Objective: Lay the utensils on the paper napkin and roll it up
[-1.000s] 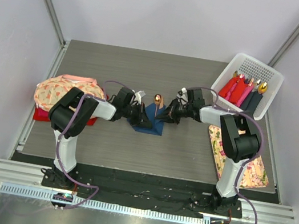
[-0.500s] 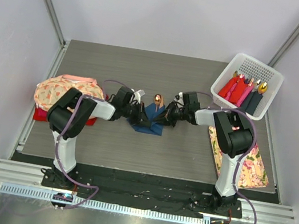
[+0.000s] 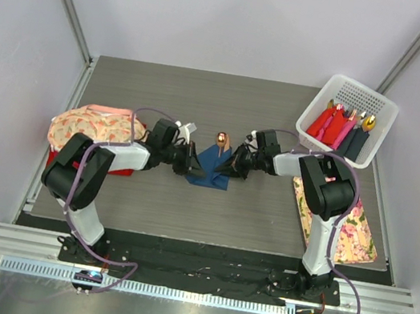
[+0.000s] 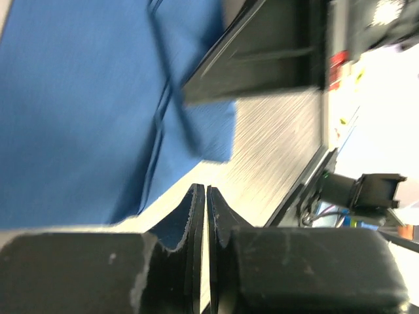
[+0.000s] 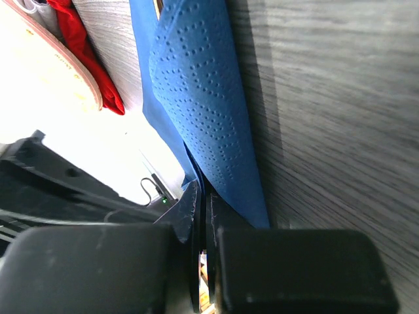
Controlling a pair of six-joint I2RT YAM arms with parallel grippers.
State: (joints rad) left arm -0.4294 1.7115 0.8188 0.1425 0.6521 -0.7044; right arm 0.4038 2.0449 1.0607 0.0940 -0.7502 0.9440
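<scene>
**Both grippers pinched shut at a folded blue napkin, mid-table**

Overhead view: a grey wood-grain table fills the frame centre, w/ pale walls around it. Two black-and-white arms rise from the bottom edge and bend inward, so their tips nearly meet at centre.

At left-centre lies a heap of floral cloth w/ a red piece under its lower edge. At lower right, a flat floral cloth is partly under the right arm. At upper right, a white perforated basket holds red, pink and dark rolls w/ gold tips.

The paper napkin is dark blue and lies folded at the centre of the frame, between the two tips. The fold's left edge is raised off the table. It shows as a smooth blue sheet in the left wrist view and as dotted embossed paper in the right wrist view.

The left gripper is at the napkin's left side, fingers pressed together. Can't tell if paper is caught between them. The right gripper is at the napkin's right side, fingers clamped on its lower edge, which runs into the gap between the tips.

Of the utensils, a spoon and a second copper one to its right show. The spoon's small round copper bowl pokes out at the napkin's top point. The rest is hidden inside the fold.
</scene>
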